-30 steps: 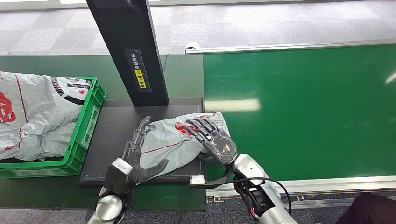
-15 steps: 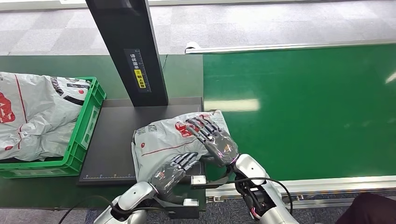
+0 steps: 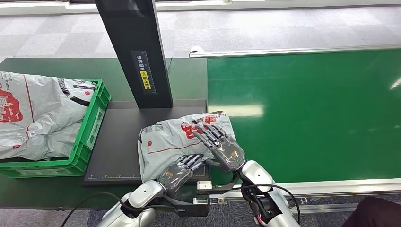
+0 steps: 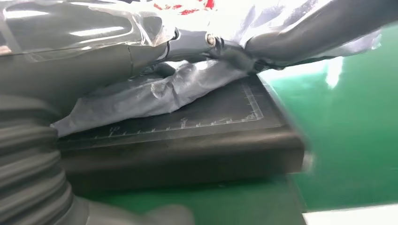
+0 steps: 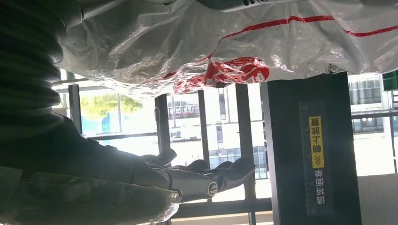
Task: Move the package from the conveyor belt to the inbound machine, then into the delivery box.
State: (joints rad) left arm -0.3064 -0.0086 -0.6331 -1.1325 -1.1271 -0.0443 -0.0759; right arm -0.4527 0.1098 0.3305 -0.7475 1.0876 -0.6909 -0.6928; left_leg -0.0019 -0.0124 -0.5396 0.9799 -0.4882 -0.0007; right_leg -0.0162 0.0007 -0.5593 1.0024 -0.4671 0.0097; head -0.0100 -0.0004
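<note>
Head view puts my left hand (image 3: 180, 170) nearest, fingers laid flat on the near edge of the package (image 3: 175, 142), gripping nothing; my right hand (image 3: 222, 149) hovers spread, palm down, above the package's right part, holding nothing either; the package rests on the black plate of the inbound machine (image 3: 116, 142), its right edge at the conveyor belt (image 3: 307, 113); left of the package stands the green delivery box (image 3: 90, 127), bags inside; behind the package rises the machine's dark column (image 3: 139, 52).

The package (image 3: 172, 142), a crumpled grey plastic mailer with red markings, lies flat on the inbound machine's black platform (image 3: 118, 142); its right edge reaches the green conveyor belt (image 3: 307, 113).
</note>
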